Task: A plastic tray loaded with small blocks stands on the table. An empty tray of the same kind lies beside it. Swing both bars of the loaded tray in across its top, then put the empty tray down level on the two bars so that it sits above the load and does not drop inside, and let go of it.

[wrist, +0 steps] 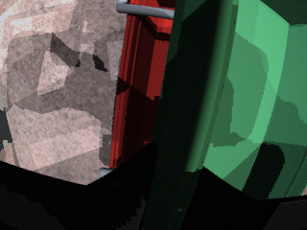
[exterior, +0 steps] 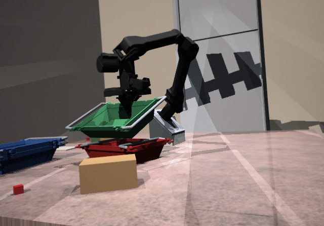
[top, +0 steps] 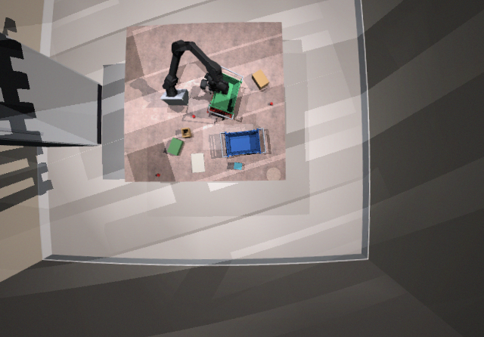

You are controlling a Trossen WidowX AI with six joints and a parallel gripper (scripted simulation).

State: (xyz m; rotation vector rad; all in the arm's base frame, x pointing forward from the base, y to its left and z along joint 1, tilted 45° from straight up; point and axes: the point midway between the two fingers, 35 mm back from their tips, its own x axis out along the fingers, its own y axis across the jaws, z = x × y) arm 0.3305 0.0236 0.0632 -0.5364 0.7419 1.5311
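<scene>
Tray (top: 228,95) (exterior: 115,122) (wrist: 249,96) wall between fingers (exterior: 128,109), tilted

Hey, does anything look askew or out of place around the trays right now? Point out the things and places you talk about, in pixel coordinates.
Yes: the green tray (top: 226,94) (exterior: 115,122) (wrist: 259,96) hangs tilted above the red tray (top: 219,111) (exterior: 149,150) (wrist: 144,72), gripped at one side wall. That looks odd since it should sit level. I see no visible damage.

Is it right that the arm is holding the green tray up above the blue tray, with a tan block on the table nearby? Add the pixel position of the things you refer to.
Not quite: the green tray (top: 229,93) (exterior: 115,122) (wrist: 259,96) is held above the red tray (exterior: 150,151) (wrist: 139,81), as the exterior view shows.
</scene>
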